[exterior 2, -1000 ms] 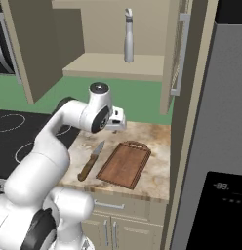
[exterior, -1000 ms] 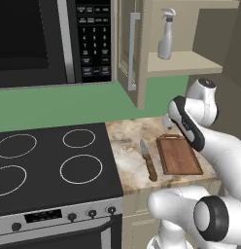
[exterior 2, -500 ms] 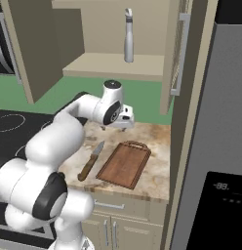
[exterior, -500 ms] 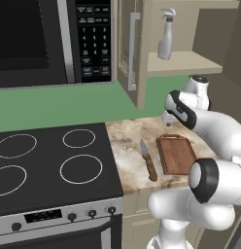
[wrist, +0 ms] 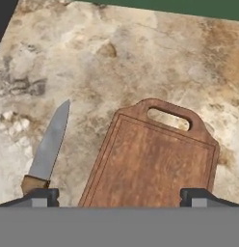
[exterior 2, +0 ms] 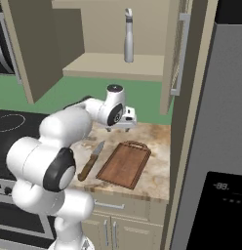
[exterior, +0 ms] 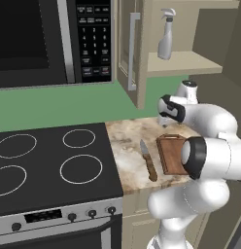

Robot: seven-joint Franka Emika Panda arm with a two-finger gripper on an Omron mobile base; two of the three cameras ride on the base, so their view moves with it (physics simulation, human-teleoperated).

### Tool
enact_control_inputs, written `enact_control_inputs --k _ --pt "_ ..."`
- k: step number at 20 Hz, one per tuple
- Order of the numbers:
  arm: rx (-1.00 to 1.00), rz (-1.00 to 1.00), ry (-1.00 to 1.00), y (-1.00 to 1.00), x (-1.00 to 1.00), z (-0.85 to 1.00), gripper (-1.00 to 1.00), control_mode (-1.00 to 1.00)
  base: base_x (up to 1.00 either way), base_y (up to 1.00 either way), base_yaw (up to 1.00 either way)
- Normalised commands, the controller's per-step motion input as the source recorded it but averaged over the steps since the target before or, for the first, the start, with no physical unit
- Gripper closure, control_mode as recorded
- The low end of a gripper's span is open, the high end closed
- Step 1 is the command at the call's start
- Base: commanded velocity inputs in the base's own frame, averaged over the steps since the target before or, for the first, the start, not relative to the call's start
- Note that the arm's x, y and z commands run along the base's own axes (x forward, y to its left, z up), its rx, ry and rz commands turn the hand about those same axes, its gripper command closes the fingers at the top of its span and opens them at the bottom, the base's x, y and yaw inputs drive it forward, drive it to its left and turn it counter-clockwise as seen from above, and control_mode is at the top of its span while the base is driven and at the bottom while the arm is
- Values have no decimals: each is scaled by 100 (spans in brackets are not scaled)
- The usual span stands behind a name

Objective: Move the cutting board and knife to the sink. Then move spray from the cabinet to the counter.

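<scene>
Wooden cutting board (wrist: 155, 164) below spread claw (wrist: 119, 195), knife (wrist: 46, 149) beside

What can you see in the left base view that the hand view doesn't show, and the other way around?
Left base view alone: the spray on the open cabinet shelf, the microwave and the stovetop. Hand view alone: the open gripper fingertips and the board's handle slot up close. Both: the knife, the cutting board and the counter.
</scene>
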Motion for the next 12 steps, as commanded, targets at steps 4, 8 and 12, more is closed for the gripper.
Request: enact_control_inputs --k 4,8,12 --pt "-4 0 0 -10 38 -35 -100 -100 0 0 0" --pt "-3 0 0 -8 29 -37 -100 -100 0 0 0" --pt "-2 0 3 -14 36 -30 -100 -100 0 0 0"
